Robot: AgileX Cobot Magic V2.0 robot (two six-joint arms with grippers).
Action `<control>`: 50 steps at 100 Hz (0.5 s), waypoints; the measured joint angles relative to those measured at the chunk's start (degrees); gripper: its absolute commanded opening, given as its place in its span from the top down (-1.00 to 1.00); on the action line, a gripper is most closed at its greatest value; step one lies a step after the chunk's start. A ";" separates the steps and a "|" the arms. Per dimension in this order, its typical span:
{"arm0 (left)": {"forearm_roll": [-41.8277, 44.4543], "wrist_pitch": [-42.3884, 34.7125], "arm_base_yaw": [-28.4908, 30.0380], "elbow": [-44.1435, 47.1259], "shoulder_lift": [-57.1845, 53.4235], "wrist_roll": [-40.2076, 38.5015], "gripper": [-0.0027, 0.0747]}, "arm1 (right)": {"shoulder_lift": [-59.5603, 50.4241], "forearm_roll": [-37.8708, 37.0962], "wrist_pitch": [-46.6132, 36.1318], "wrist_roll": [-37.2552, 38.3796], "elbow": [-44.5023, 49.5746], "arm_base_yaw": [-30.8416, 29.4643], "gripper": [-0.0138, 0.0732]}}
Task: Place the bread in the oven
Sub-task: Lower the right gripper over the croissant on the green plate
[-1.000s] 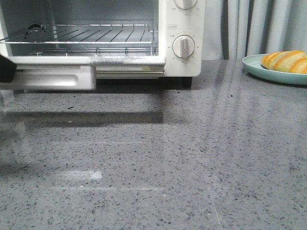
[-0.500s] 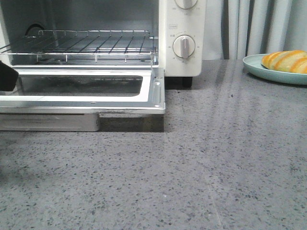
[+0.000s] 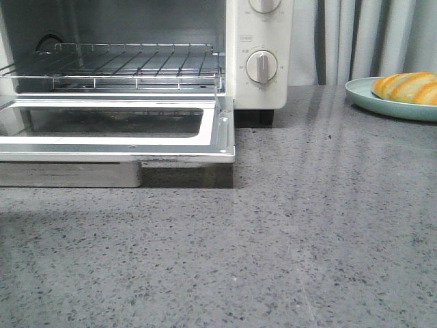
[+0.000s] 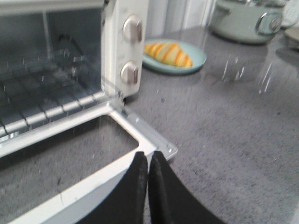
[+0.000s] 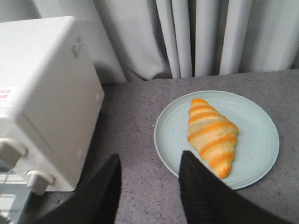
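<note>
Oven (image 3: pixel 259 61) with door (image 3: pixel 116 133) folded flat onto the grey counter (image 3: pixel 307 239), wire rack (image 3: pixel 130 65) exposed. Bread (image 3: pixel 406 87) on teal plate (image 3: pixel 382 102), well apart from the oven on its dial side. Front view: no arms visible. Left wrist view only: left gripper (image 4: pixel 148 163) pressed closed, empty, over the door's corner; pale pot (image 4: pixel 243 21) beyond the plate. Right wrist view only: right gripper (image 5: pixel 149 172) spread wide, empty, hovering near the plate's rim.

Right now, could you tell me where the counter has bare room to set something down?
The grey speckled counter is bare in front of the white toaster oven and its lowered glass door, rightward to the pale teal plate holding the striped bread.
</note>
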 measured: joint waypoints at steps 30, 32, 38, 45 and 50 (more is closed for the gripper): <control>-0.13 0.83 0.00 0.00 -7.32 -0.11 0.99 | 20.78 -3.95 -2.96 -0.04 -5.15 -4.96 -0.14; -0.13 0.83 0.00 0.00 -7.31 -0.11 0.99 | 22.29 -4.05 -3.11 -0.04 -5.15 -5.35 -0.14; -0.03 0.83 0.00 0.00 -7.33 -0.11 0.99 | 25.01 -4.31 -3.59 -0.04 -5.15 -6.53 -0.14; -0.03 0.83 0.00 0.00 -7.33 -0.11 0.99 | 28.35 -4.41 -3.98 -0.04 -5.15 -7.49 -0.14; -0.03 0.83 0.00 0.00 -7.33 -0.11 0.99 | 30.23 -4.55 -4.03 -0.04 -5.15 -7.89 -0.14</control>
